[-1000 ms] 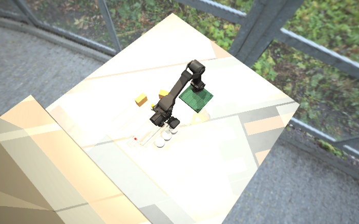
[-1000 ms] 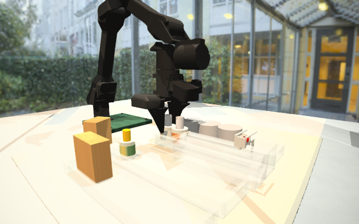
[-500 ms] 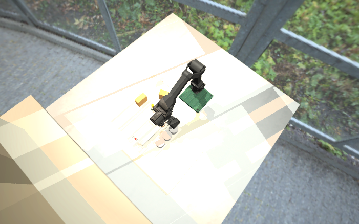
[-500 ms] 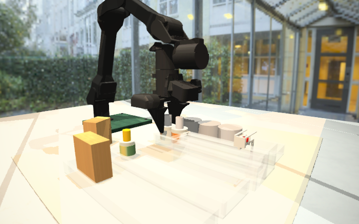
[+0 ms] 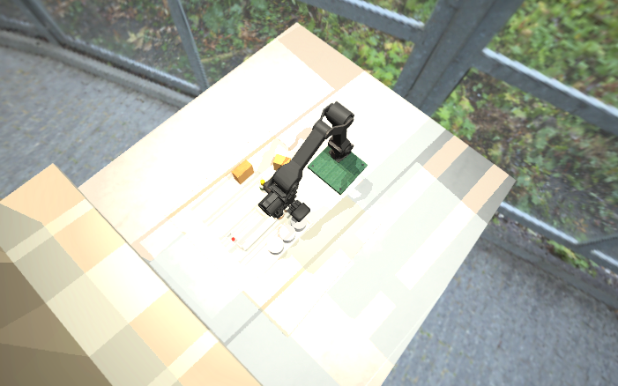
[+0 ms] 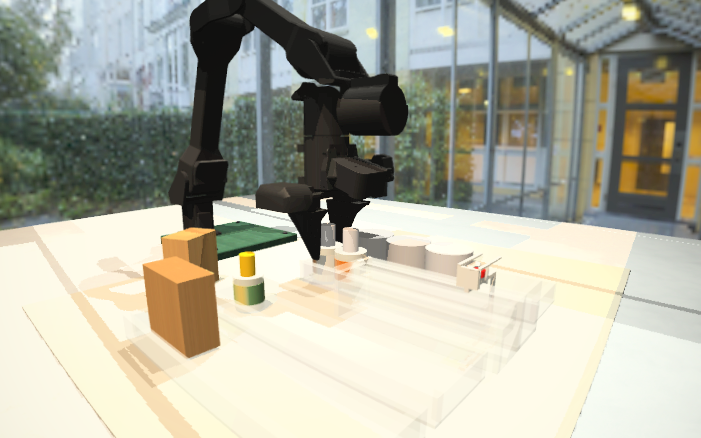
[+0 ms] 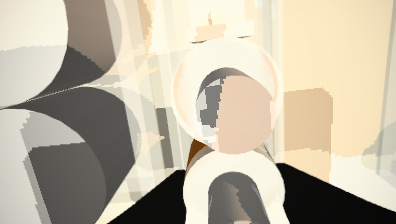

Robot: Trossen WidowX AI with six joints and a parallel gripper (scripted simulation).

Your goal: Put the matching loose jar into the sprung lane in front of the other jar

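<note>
The tool [image 5: 279,215] [image 6: 326,252] [image 7: 230,175] is clenched on the loose jar [image 6: 326,256] [image 7: 234,165], which has a white lid and a grey knob, and it stands upright between the 2 black fingers. This is at the near end of a clear lane, between the middle of the table [image 5: 450,230] [image 6: 679,331] and its left corner in the top view. Directly in front of this jar is the matching jar [image 6: 342,264] [image 7: 227,52], with pale knob and orange label, in the same row; if the 2 jars are touching, I cannot tell. Beside the lane stand 3 round grey cans [image 5: 286,233] [image 6: 408,251] [image 7: 30,165], on the side of the table's lower right edge. At the other side, toward the upper left edge, there is 1 green jar [image 5: 263,181] [image 6: 248,291] with yellow knob, and 2 wooden blocks [image 5: 242,171] [image 6: 181,310] near it. The arm [image 5: 306,148] [image 6: 208,108] rises from a green plate [image 5: 339,184] [image 6: 260,235], which lies nearer to the upper right edge. A small pale piece with red spot [image 5: 233,238] [image 6: 468,277] is at the far end of the lanes.
</note>
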